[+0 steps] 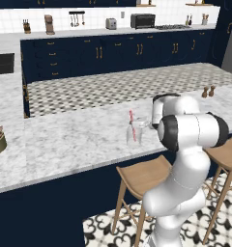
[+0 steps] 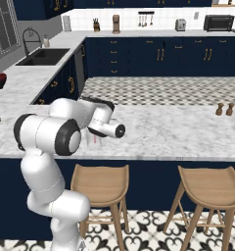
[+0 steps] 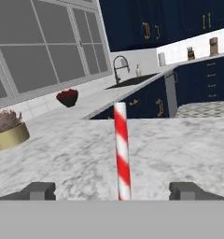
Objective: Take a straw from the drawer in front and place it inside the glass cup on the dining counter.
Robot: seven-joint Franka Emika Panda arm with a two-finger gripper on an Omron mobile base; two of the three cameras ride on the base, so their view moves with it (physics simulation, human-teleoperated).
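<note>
Arm pose: the white arm rises beside the stools, elbow bent, forearm reaching forward over the near edge of the worktop (image 1: 65, 140), wrist level with the cup.
Hand (image 3: 112, 191): released; the two dark fingertips (image 3: 39, 190) stand wide apart, well clear of the straw on either side, touching nothing.
Straw (image 3: 122, 151): upright, midway between the fingertips, red-and-white striped in the hand view; in the left base view it stands in the glass cup (image 1: 135, 131), its upper part above the rim.
Glass cup position: directly ahead of the hand, on the worktop, near the edge above the stools.
Hidden or unclear: the cup's walls are too clear to make out in the hand view; the straw's lower end is cut off at the bottom there. In the right base view the wrist covers most of the cup, and the hand itself cannot be made out.
Surroundings: a potted plant (image 3: 9, 128) far to the hand's left; a dark bowl (image 3: 67, 97) beyond it; a sink tap (image 3: 119, 65) behind; two small shakers (image 1: 208, 91) well off to the right.
Obstructions: wooden stools (image 1: 142, 176) stand under the worktop edge, below the arm.
</note>
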